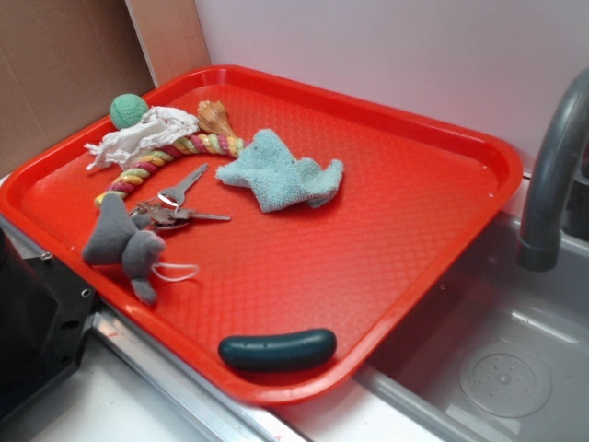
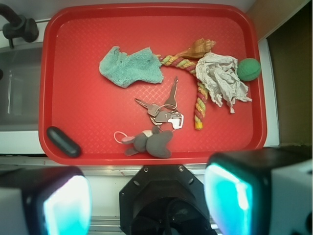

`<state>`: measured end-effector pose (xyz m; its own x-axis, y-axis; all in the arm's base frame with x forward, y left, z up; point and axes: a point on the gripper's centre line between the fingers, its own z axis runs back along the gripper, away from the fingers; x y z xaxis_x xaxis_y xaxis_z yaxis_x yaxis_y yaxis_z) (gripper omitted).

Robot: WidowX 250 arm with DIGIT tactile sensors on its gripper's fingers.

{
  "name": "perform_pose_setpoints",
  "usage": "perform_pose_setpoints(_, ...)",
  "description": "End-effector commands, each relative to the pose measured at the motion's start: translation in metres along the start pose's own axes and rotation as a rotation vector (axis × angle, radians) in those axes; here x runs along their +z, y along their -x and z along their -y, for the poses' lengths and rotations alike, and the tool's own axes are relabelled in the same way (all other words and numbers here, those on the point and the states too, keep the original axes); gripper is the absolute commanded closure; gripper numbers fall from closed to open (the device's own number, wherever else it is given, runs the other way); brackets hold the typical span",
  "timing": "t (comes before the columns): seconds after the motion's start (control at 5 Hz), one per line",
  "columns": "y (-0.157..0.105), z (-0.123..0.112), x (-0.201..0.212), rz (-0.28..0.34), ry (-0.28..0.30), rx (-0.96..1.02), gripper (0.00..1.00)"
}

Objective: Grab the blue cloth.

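The blue cloth [image 2: 131,67] is seen lying flat and rumpled on the red tray [image 2: 88,112], in the far half of the tray as viewed from the wrist camera, left of the tray's middle. Its long axis is judged to run roughly crosswise to the camera's forward direction, from a narrower left end to a broader right end. That right end is just beside, perhaps touching, the striped rope toy [image 2: 195,93]. The white stringy rag [image 2: 221,78] and green ball [image 2: 249,69] are found further right. The keys [image 2: 164,110] and the grey plush toy [image 2: 149,142] lie nearer the camera, between cloth and gripper.

The gripper [image 2: 146,203] is held spread wide, nothing between its two pads [image 2: 230,198], high above and behind the tray's near rim; it is not seen in the exterior view. The cloth therefore lies ahead and slightly left of the gripper's centre line. A forward advance over the keys and plush toy, then a descent, would probably be called for, with the pads closing along the cloth's length.
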<state>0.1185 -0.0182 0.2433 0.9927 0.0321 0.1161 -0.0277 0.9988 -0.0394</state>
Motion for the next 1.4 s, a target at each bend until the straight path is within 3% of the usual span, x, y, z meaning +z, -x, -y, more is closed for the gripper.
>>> perform_pose_setpoints(0.0,0.000,0.000,0.000,0.000,0.000,0.000,0.00)
perform_pose_setpoints(0.2,-0.045,-0.048,-0.054,-0.253,-0.191,0.120,0.00)
perform_pose_setpoints(0.6,-0.113,-0.043,-0.156,-0.064,-0.077,0.621,0.00)
perform_pose_setpoints(0.8,-0.117,-0.033,-0.206,-0.033,-0.052,0.659,0.00)
perform_pose_setpoints(1.0,-0.111,-0.020,-0.245,-0.067,0.012,0.558,0.00)
perform_pose_setpoints(1.2,-0.102,-0.018,-0.262,-0.086,-0.026,0.495,0.00)
